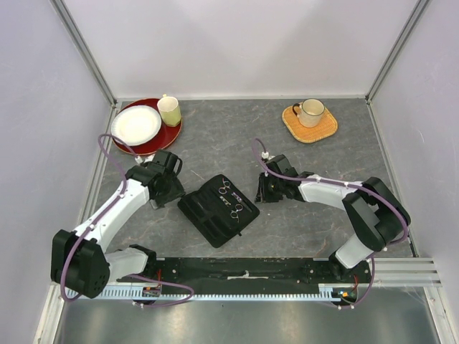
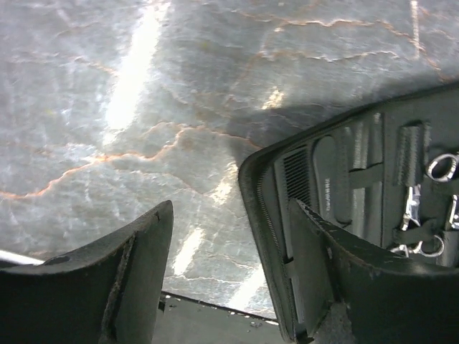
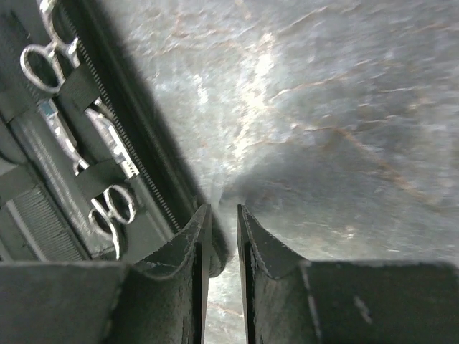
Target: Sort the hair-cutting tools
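The left hand [image 2: 229, 208] stands wide open, with bare tabletop [image 2: 143, 107] and the case's edge showing between its fingers. Its right finger cuts across the corner of the open black zip case [image 2: 358, 165] and hides part of the zipper edge; whether it touches the case I cannot tell. The right hand [image 3: 222, 209] is barely parted, a thin slit between its fingers with nothing in it, just beside the case's right rim. The case lies mid-tabletop between the two hands. Strapped inside, toward its right half, are one pair of scissors [image 3: 44, 61] and a second pair of scissors [image 3: 107, 208], their blades partly covered by elastic bands. A black comb [image 2: 295, 172] sits in a pocket toward the left. It is black on black, so its outline is hard to follow, and a second comb cannot be picked out with certainty. At the far left a white plate [image 1: 136, 123] and a pale cup [image 1: 169, 110] rest on a red plate [image 1: 171, 136]. At the far right a mug [image 1: 311, 111] stands on a woven mat [image 1: 319, 132].
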You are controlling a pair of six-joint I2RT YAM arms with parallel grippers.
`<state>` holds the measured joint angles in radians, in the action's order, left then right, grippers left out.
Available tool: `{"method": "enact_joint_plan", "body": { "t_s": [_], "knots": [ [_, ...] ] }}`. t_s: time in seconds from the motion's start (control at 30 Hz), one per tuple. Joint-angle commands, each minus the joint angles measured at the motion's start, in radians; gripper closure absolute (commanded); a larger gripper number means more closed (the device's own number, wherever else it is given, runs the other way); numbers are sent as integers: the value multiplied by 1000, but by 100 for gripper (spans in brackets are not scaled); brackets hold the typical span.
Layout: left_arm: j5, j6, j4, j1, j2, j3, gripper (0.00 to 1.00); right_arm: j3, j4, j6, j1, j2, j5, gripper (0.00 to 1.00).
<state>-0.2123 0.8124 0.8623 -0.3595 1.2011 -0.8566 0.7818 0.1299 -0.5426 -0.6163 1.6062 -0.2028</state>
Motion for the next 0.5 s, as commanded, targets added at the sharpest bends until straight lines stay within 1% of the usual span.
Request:
{"method": "enact_joint_plan", "body": {
  "t_s": [0.0,0.03,0.07,0.17,0.23,0.3,0.33,0.47],
  "knots": [
    [-148,126,138,4,-35,-30,33,49,20,-8,4,-31,109,72],
    [-160,152,150,4,-40,-25,40,60,22,-7,4,-23,106,72],
    [-170,159,152,4,-44,-12,44,66,22,-7,4,-9,103,72],
    [-145,163,153,5,-38,2,47,83,19,-10,4,12,100,72],
    [-119,160,149,4,-20,13,51,89,17,-13,4,21,106,72],
    [-81,136,114,4,-11,39,54,97,17,-11,4,34,108,72],
    [-66,117,95,4,-11,50,57,102,16,-13,4,37,108,72],
    [-49,122,77,5,-5,85,60,129,14,-25,4,64,128,70]
  ]
}}
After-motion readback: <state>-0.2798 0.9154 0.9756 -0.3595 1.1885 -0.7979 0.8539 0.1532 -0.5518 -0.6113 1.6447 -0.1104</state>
